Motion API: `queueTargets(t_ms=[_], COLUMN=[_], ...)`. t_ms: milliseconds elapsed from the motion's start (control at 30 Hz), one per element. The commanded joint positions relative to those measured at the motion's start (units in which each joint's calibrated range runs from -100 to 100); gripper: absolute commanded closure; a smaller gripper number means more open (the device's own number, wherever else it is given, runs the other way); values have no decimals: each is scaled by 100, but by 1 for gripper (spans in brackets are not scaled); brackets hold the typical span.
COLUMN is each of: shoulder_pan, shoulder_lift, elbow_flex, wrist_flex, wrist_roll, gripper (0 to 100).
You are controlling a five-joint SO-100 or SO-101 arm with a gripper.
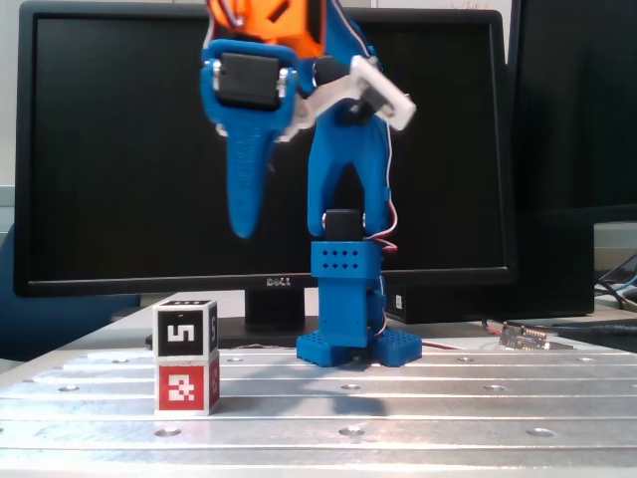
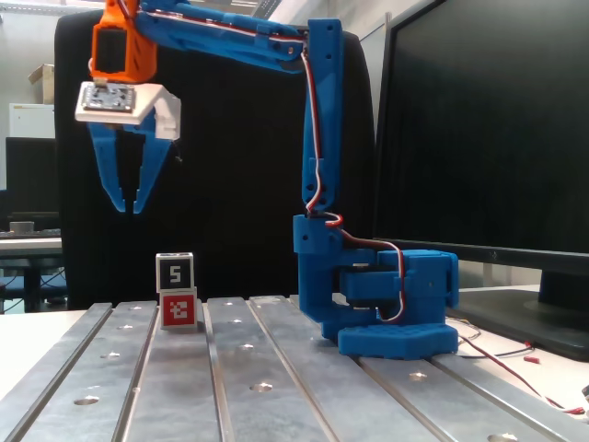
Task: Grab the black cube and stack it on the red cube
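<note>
The black cube with a white 5 marker sits squarely on top of the red cube at the left of the slotted metal table; both fixed views show the stack, black cube over red cube. The blue gripper hangs high above the table, fingers pointing down, up and to the right of the stack in this view. In the other fixed view the gripper hangs above and left of the stack, its fingertips nearly together and holding nothing.
The blue arm base stands behind the stack on the metal table. A large black monitor fills the background. A small circuit board and cables lie to the right.
</note>
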Motion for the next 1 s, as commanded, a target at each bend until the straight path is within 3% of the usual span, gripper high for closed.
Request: queueTargets(t_ms=[0,200,733,967], shoulder_pan=[-376,-694,-745,-716], shoulder_lift=[-53,-186,-2642,-3896], elbow_flex=[114,1036,5053,6283], wrist_flex=[-145,-803,-3249,-3625], wrist_roll=[-268,-757,-889,-889], gripper=[98,98,98,98])
